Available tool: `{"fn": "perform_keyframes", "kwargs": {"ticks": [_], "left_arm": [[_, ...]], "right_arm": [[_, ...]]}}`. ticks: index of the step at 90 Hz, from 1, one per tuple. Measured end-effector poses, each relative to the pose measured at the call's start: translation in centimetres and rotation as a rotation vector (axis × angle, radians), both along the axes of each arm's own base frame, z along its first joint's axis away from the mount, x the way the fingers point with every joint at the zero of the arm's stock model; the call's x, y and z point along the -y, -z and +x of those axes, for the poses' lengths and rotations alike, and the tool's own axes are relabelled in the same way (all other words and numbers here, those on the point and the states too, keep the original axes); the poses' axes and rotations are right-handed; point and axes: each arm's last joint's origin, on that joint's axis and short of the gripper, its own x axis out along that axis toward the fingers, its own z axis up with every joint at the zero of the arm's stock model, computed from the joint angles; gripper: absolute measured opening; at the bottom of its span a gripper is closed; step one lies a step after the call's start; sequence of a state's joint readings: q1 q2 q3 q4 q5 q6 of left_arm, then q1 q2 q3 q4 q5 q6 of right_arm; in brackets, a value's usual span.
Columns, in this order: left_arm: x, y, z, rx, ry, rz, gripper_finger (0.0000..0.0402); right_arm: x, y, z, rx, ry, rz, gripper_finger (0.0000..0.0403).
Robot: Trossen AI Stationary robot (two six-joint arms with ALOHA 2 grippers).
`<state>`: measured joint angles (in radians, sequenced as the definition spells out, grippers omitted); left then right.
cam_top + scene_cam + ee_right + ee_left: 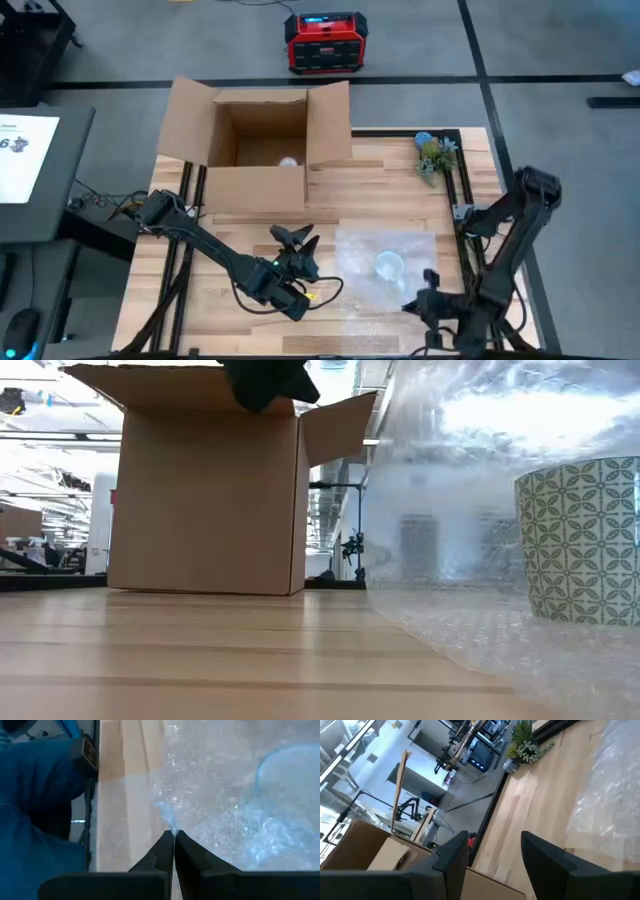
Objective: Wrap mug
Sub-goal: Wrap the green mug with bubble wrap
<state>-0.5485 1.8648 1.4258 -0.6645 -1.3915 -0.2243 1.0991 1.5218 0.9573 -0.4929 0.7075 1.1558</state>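
A patterned white-and-green mug [585, 540] stands upright on a clear bubble-wrap sheet [385, 262] spread over the table's right half; from above the mug [388, 266] sits near the sheet's middle. In the low view part of the wrap [480, 470] rises high beside the mug. My right gripper [173, 836] is shut on the wrap near its near right corner [432, 285]. My left gripper [296, 238] hangs open above bare wood left of the sheet, with nothing between its fingers [455, 852]. My right gripper pinches a puckered bit of the bubble wrap's edge [173, 827] between its two fingertips, near the sheet's near right corner. The fingers come from the table's near right side, slanting low over the wood. One layer or a fold, I cannot tell.
An open cardboard box [255, 150] stands at the table's far left, a small round thing inside it. A small potted plant [435, 155] sits at the far right corner. Bare wood [220, 300] lies left of the sheet. A red device [324, 42] is on the floor beyond.
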Motion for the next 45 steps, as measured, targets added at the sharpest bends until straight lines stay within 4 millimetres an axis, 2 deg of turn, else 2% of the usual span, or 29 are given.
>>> {"fn": "perform_keyframes", "kwargs": {"ticks": [11, 24, 36, 45], "left_arm": [[0.0, 0.1, 0.0, -0.010, 0.011, -0.019, 0.0162], [0.0, 0.1, 0.0, -0.009, 0.011, -0.025, 0.0162], [0.0, 0.1, 0.1, -0.008, 0.019, -0.051, 0.0162], [-0.2, 0.4, 0.3, -0.060, 0.058, -0.141, 0.0162]], "right_arm": [[-0.9, 1.1, 0.4, 0.001, 0.010, 0.035, 0.0000], [-1.4, 1.3, 0.6, 0.035, 0.010, 0.039, 0.0000], [-1.3, 0.5, 1.1, 0.165, 0.026, -0.097, 0.0000], [-1.7, -0.5, 1.6, 0.178, -0.019, -0.137, 0.0000]]}}
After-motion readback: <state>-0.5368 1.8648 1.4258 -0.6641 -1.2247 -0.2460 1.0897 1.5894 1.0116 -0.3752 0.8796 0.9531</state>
